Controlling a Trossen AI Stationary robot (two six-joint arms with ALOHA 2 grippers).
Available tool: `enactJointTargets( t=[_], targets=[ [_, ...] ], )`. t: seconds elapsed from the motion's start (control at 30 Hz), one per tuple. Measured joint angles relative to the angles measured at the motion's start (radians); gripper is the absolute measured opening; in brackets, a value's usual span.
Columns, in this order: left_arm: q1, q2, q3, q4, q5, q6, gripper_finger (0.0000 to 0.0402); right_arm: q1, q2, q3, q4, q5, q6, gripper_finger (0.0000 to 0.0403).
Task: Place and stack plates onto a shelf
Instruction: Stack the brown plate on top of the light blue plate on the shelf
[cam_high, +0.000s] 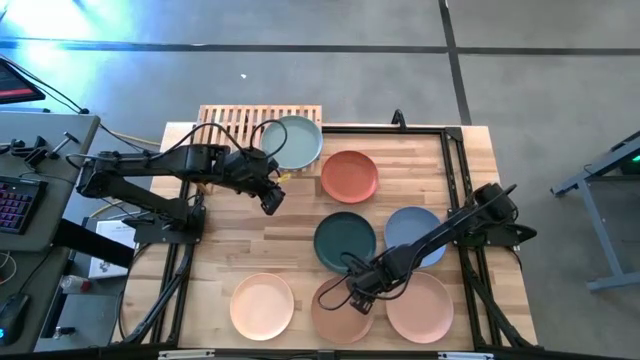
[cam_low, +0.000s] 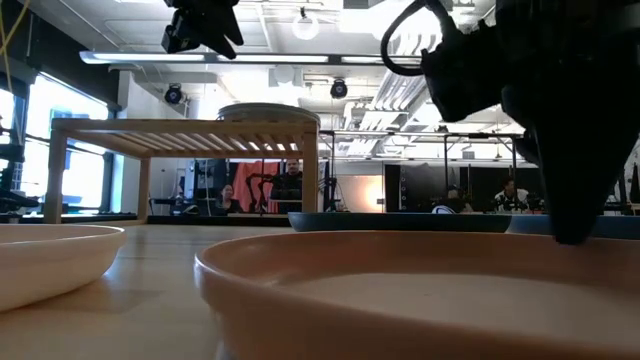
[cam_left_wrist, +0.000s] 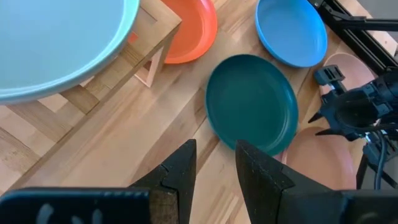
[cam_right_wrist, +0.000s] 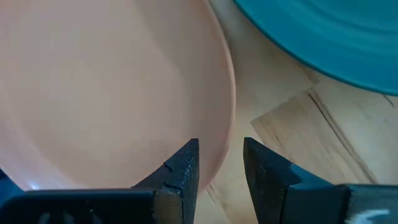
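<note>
The right gripper (cam_right_wrist: 221, 168) was set astride the tan plate's (cam_right_wrist: 106, 87) rim, fingers parted, not clenched. The left gripper (cam_left_wrist: 214, 168) was held unclenched, empty, above the teal plate (cam_left_wrist: 252, 99).

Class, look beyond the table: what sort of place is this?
Probably a robotics lab or open workshop: bare concrete floor, exposed ceiling ducts and lamps, and people seated at workstations behind the table.

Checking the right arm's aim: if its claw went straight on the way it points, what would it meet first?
Most likely the rim of the tan plate: the right claw straddles that edge, the table just beyond.
</note>
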Motion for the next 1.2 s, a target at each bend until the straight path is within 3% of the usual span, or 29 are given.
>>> enactJointTargets(
  t=[0.33, 0.6, 0.9, 1.2],
  targets=[
    [0.0, 0.0, 0.0, -0.001, -0.001, 0.001, 0.01, 0.0, 0.043, 0.0, -0.004, 0.013, 0.017, 0.0099],
    [0.0, 0.0, 0.0, -0.001, -0.002, 0.001, 0.01, -0.001, 0.047, 0.019, -0.007, -0.021, 0.025, 0.0007],
    [0.0, 0.0, 0.0, -0.001, -0.003, 0.011, 0.01, -0.001, 0.048, 0.1, -0.089, -0.042, 0.028, 0.0002],
    [0.0, 0.0, 0.0, -0.001, -0.003, 0.071, 0.01, -0.003, 0.048, 0.239, -0.271, 0.036, 0.031, 0.0]
  ],
)
